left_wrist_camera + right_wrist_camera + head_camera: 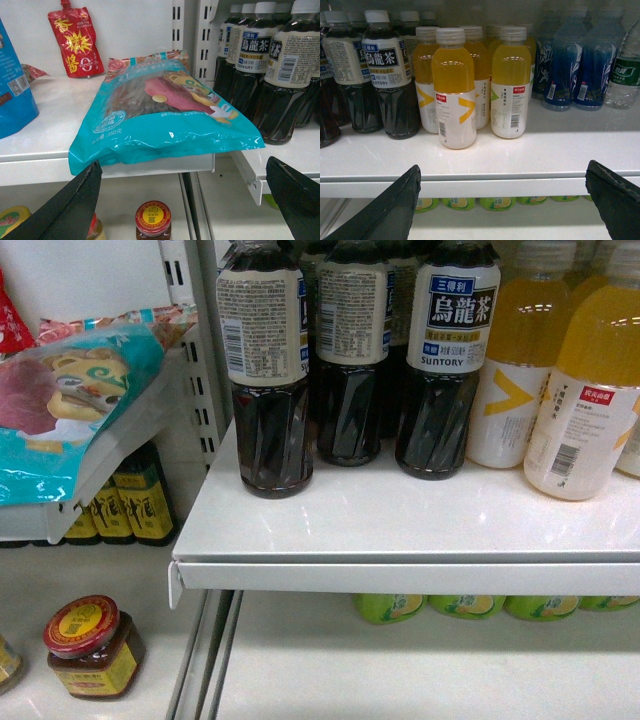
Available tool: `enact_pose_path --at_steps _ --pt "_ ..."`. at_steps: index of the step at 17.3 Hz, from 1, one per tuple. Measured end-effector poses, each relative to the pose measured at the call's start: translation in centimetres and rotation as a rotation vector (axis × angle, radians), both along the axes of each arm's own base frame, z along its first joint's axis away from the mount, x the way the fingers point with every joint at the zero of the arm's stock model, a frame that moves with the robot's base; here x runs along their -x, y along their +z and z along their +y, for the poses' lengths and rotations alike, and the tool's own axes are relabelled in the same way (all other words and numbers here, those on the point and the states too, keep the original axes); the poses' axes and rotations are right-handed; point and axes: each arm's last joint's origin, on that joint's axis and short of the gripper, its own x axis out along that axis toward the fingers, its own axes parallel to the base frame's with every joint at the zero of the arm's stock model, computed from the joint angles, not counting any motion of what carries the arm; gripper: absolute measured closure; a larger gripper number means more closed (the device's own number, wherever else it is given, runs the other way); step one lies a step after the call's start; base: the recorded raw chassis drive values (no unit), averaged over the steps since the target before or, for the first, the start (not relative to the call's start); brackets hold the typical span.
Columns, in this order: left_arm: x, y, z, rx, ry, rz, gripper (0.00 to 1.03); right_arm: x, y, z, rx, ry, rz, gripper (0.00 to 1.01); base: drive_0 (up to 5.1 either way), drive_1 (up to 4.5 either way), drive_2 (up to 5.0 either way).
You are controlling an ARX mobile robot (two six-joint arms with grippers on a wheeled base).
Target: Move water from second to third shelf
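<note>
Although the head camera shows neither arm, each wrist view gives me both dark fingers spread wide at the bottom corners, so the left gripper (182,200) and right gripper (502,200) are both released and hold nothing. The clear ribbed water bottle with the dark green label (627,75) stands at the far right of the right wrist view, cut off by the frame edge and partly in shadow at the back of the white metal shelf (485,165); I cannot read its label. Beside it stand blue drink bottles (570,70), then the yellow juice bottles with white labels (454,90), and the dark tea bottles with cream labels (387,80) at the left; the rows behind are hidden. The front strip of this shelf is bare up to its edge. Below its lip only the lower parts of green packages (495,203) show. In the left wrist view a teal plastic snack bag (165,120) overhangs the neighbouring shelf edge, with a red-lidded jar (153,220) beneath it and a red sauce pouch (75,40) leaning on the back wall.
</note>
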Motion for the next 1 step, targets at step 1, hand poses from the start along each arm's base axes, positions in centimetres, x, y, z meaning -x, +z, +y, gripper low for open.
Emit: enact_pose_path --at_steps 1 --pt "0.00 0.00 0.00 0.000 0.000 0.000 0.05 0.00 0.00 0.00 0.000 0.000 0.000 0.03 0.0 0.00 0.0"
